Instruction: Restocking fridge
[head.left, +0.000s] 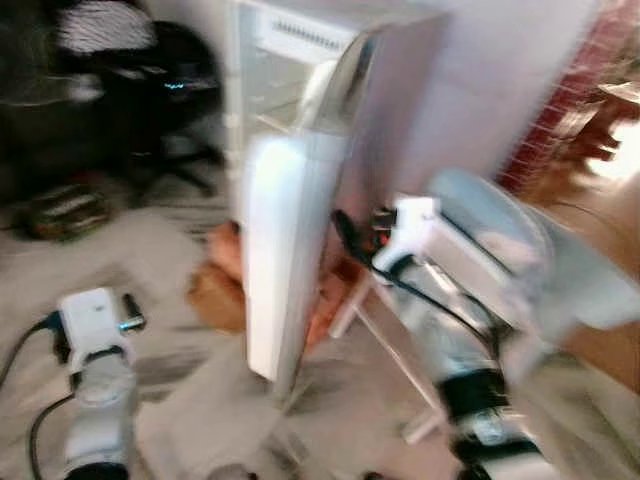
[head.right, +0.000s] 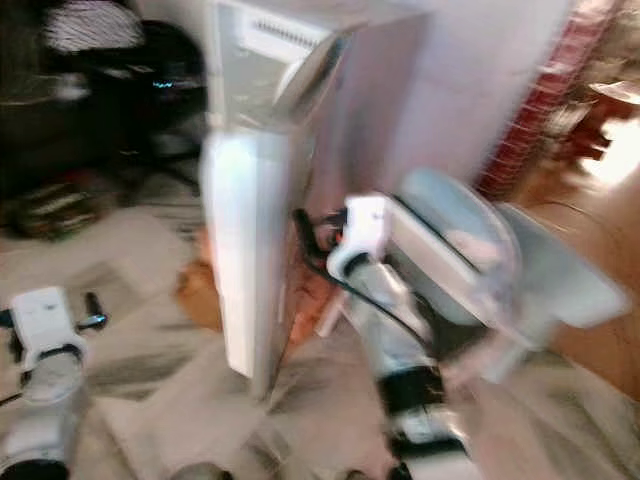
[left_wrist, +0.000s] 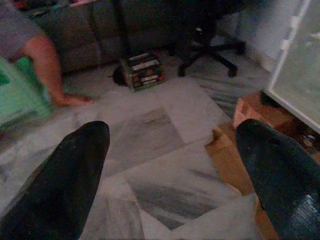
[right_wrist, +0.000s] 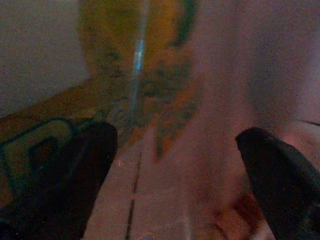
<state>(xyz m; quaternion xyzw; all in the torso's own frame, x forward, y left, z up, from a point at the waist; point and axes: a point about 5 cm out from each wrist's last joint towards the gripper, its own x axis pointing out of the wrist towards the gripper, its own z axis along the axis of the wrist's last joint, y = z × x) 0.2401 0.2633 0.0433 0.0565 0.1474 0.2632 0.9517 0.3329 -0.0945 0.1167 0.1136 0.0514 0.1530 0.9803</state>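
The fridge door (head.left: 285, 250) stands open edge-on straight ahead, its long axis upright, and the right gripper (head.left: 345, 232), fingers spread and empty, reaches just beside its outer face, nearer than the low, spread left gripper (left_wrist: 175, 175).

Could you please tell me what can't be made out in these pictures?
- Fridge contents: hidden by its open door, edge-on in the blurred eye views.
- Right pincer: open; the yellow-green thing ahead is too dark and smeared to identify.
- Person: cut off by the left wrist view's edge.
- Boxes beside the fridge: blurred.
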